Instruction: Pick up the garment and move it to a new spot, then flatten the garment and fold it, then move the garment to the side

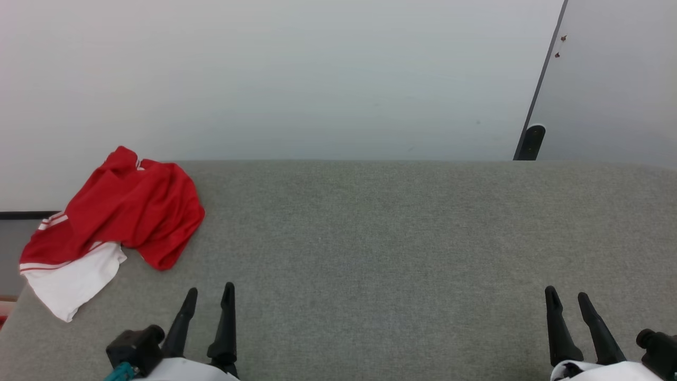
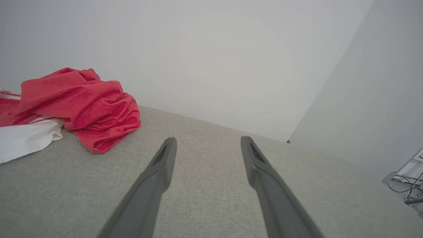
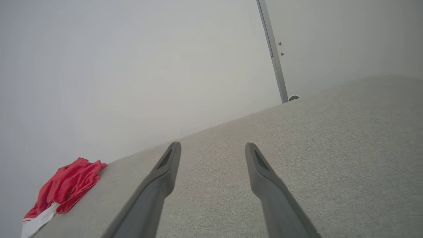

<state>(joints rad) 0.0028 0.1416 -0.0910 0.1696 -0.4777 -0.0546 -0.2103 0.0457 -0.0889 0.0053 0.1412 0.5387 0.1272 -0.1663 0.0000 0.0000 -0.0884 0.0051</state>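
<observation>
Garment (image 1: 121,211) bunched in a heap at the far left edge of the surface (image 1: 370,238), one white sleeve spilling toward the near rim: unsorted, and by the look of it not yet picked up. Left end effector (image 1: 210,289) low at the near edge, near the heap, wide open, holding nothing. Right end effector (image 1: 566,292) well apart at the near right, likewise wide open and empty. Probably a rest pose, with room in the middle for flattening and folding.

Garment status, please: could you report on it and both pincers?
Left pincer open, empty. Right pincer open, empty. Garment crumpled, untouched, far left on grey table. Nothing blocking it.
</observation>
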